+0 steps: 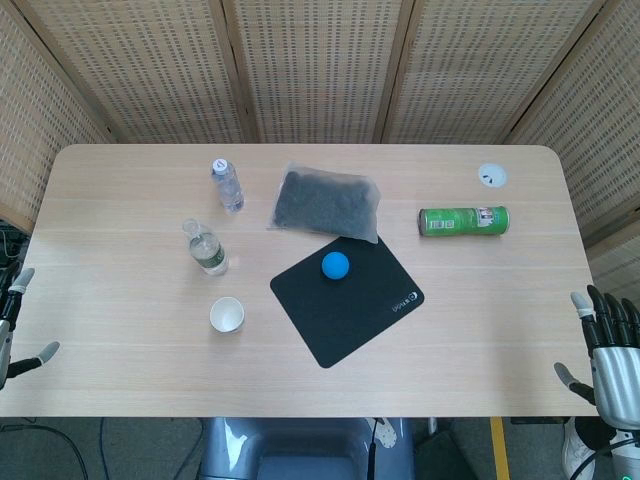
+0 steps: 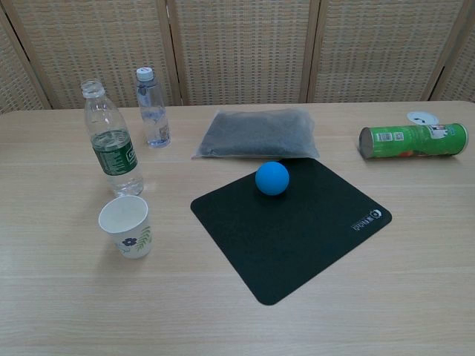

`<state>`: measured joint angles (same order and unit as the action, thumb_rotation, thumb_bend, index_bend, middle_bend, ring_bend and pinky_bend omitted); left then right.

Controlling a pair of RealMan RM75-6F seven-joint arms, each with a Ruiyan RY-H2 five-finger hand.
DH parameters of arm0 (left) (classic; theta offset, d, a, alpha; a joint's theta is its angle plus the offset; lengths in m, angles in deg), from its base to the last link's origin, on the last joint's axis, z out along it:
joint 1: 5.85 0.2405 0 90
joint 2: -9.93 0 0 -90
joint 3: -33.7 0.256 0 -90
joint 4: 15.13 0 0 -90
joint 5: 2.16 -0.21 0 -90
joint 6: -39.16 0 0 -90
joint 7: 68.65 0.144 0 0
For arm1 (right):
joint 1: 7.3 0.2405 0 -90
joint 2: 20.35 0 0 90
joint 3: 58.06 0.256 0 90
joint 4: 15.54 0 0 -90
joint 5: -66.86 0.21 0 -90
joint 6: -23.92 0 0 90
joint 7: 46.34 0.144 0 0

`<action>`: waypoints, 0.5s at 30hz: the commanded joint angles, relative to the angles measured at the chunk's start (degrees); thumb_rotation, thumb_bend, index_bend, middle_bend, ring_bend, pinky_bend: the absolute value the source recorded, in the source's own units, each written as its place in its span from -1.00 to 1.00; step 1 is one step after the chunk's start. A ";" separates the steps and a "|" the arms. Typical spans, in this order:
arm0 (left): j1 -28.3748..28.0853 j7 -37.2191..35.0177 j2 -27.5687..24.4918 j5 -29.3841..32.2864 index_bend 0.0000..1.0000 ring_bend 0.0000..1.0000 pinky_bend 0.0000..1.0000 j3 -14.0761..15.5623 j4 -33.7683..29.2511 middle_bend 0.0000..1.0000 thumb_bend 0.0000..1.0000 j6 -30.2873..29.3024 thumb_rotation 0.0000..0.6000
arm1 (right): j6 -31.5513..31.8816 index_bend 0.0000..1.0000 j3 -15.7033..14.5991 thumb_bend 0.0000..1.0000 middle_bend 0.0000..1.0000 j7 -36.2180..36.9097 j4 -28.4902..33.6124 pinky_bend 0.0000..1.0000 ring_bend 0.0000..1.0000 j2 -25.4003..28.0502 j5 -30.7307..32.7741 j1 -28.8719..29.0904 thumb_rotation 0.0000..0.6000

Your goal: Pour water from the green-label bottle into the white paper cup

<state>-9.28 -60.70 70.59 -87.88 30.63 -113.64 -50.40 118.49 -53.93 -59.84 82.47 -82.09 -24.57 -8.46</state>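
Pale wood fills the head view: the table (image 1: 480, 330) carries the green-label bottle (image 1: 206, 250) upright at left of centre, uncapped, with the cup (image 1: 227, 315) just in front of it, near but apart. A second, capped bottle (image 1: 228, 185) stands further back. Both hands sit off the table edges, well apart from everything. The left hand (image 1: 14, 325) shows only partly at the frame's edge, fingers spread and holding nothing. The right hand (image 1: 610, 350) has its fingers upright and apart, also empty. The left hand is the nearer to the bottle, so it seems the natural one for the reach. It should wrap the bottle around the label, below the open neck, and lift straight up before tilting, so the light cup is not knocked.

From the chest view neither hand shows at all. This view gives instead the bottle's (image 2: 113, 141) water level, roughly two thirds up, and its missing cap, so the tilt should be slow and the neck brought right over the cup (image 2: 128, 225). It also shows the cup standing upright with its mouth open, a leaf print on its side.
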 commanded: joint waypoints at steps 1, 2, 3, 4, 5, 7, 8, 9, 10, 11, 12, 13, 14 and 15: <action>-0.11 0.06 -0.03 0.13 -1.00 -1.00 -1.00 -0.01 -0.01 -1.00 -0.72 0.33 1.00 | -0.05 -1.00 0.01 -1.00 -1.00 0.22 0.03 -1.00 -1.00 -0.03 0.09 -0.01 1.00; -0.18 0.04 -0.04 0.25 -1.00 -1.00 -1.00 -0.02 0.01 -1.00 -0.72 0.57 1.00 | -0.07 -1.00 0.01 -1.00 -1.00 0.38 0.09 -1.00 -1.00 -0.03 0.14 -0.02 1.00; -0.30 -0.05 -0.02 0.37 -1.00 -1.00 -1.00 -0.04 0.13 -1.00 -0.72 0.87 1.00 | -0.10 -1.00 0.00 -1.00 -1.00 0.52 0.14 -1.00 -1.00 -0.01 0.16 -0.02 1.00; -0.53 -0.34 0.01 0.42 -1.00 -1.00 -1.00 -0.12 0.34 -1.00 -0.72 1.26 1.00 | -0.12 -1.00 -0.01 -1.00 -1.00 0.63 0.16 -1.00 -1.00 0.03 0.14 -0.02 1.00; -0.78 -0.74 0.04 0.44 -1.00 -1.00 -1.00 -0.19 0.54 -1.00 -0.72 1.66 1.00 | -0.12 -1.00 -0.03 -1.00 -1.00 0.68 0.16 -1.00 -1.00 0.05 0.11 -0.02 1.00; -2.33 -4.27 0.49 0.79 -1.00 -1.00 -1.00 -0.77 2.09 -1.00 -0.72 4.13 1.00 | -0.12 -1.00 -0.01 -1.00 -1.00 0.91 0.09 -1.00 -1.00 0.09 0.01 0.01 1.00; -4.15 -7.96 1.31 1.59 -1.00 -1.00 -1.00 -1.78 3.80 -1.00 -0.72 6.73 1.00 | -0.16 -1.00 0.03 -1.00 -1.00 1.22 0.11 -1.00 -1.00 0.10 -0.01 0.08 1.00; -5.82 -11.44 2.28 2.44 -1.00 -1.00 -1.00 -2.77 6.41 -1.00 -0.72 9.08 1.00 | -0.22 -1.00 0.07 -1.00 -1.00 1.44 0.07 -1.00 -1.00 0.14 0.02 0.13 1.00; -7.49 -14.93 3.68 3.23 -1.00 -1.00 -1.00 -3.75 9.77 -1.00 -0.72 11.30 1.00 | -0.29 -1.00 0.11 -1.00 -1.00 1.60 0.01 -1.00 -1.00 0.17 0.08 0.18 1.00; -8.71 -17.17 4.80 3.78 -1.00 -1.00 -1.00 -4.36 12.05 -1.00 -0.72 12.97 1.00 | -0.36 -1.00 0.17 -1.00 -1.00 1.62 0.03 -1.00 -1.00 0.16 0.16 0.23 1.00; -9.98 -19.48 5.93 4.13 -1.00 -1.00 -1.00 -4.85 14.16 -1.00 -0.74 14.75 1.00 | -0.49 -1.00 0.22 -1.00 -1.00 1.61 0.04 -1.00 -1.00 0.16 0.29 0.29 1.00; -11.96 -23.75 7.37 3.92 -1.00 -1.00 -1.00 -5.22 16.68 -1.00 -0.76 17.60 1.00 | -0.77 -1.00 0.29 -1.00 -1.00 1.52 0.12 -1.00 -1.00 0.13 0.53 0.41 1.00; -13.59 -27.95 8.33 3.43 -1.00 -1.00 -1.00 -5.31 18.66 -1.00 -0.77 20.05 1.00 | -1.01 -1.00 0.38 -1.00 -1.00 1.39 0.16 -1.00 -1.00 0.10 0.81 0.51 1.00; -14.78 -31.59 9.02 2.70 -1.00 -1.00 -1.00 -5.23 20.49 -1.00 -0.78 21.67 1.00 | -1.18 -1.00 0.46 -1.00 -1.00 1.23 0.20 -1.00 -1.00 0.05 1.03 0.59 1.00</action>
<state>-17.49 -79.33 75.01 -85.42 27.39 -101.92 -37.57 117.47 -53.57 -58.48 82.62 -82.00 -23.71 -7.97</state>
